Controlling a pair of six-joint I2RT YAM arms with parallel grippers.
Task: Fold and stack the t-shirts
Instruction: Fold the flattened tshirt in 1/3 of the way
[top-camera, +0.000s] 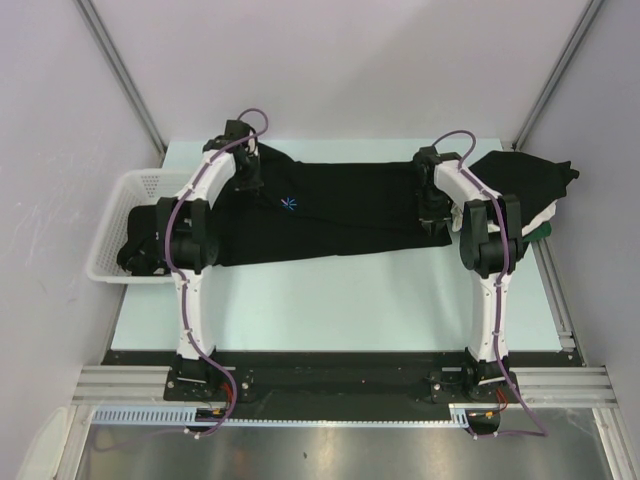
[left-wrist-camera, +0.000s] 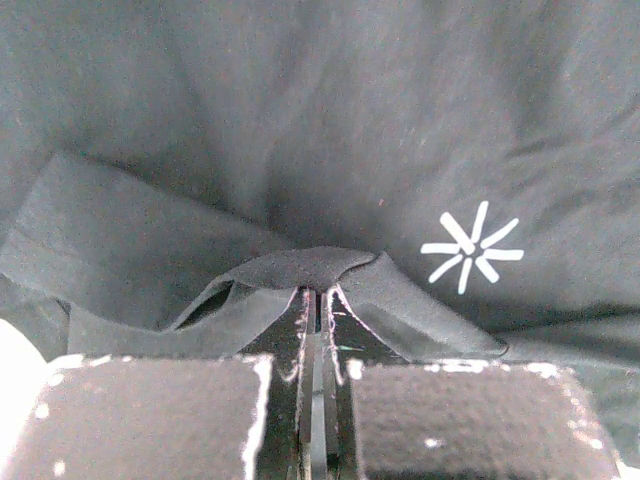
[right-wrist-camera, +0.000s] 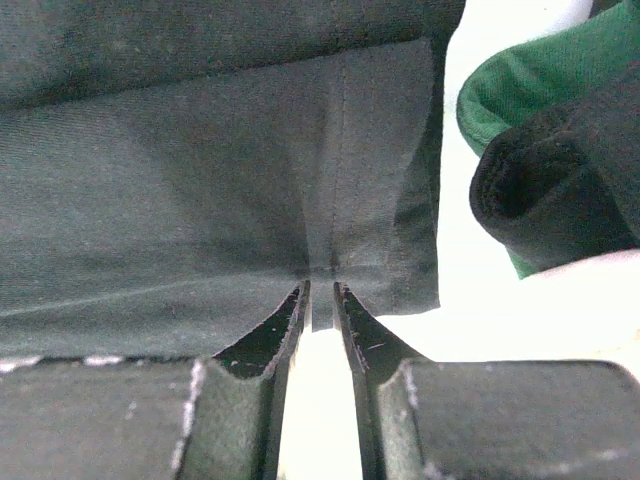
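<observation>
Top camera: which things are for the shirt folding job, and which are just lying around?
For the job: spread black t-shirt, pinched by left gripper; pile of shirts on the right; white basket with black clothes.
Just lying about: table.

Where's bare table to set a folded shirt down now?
Widest bare table: the strip between the near edge of the black t-shirt and the arm bases. Thin strip behind it. Crowded: basket left, shirt stack far right; left gripper pinches the t-shirt, right gripper is just over it.
</observation>
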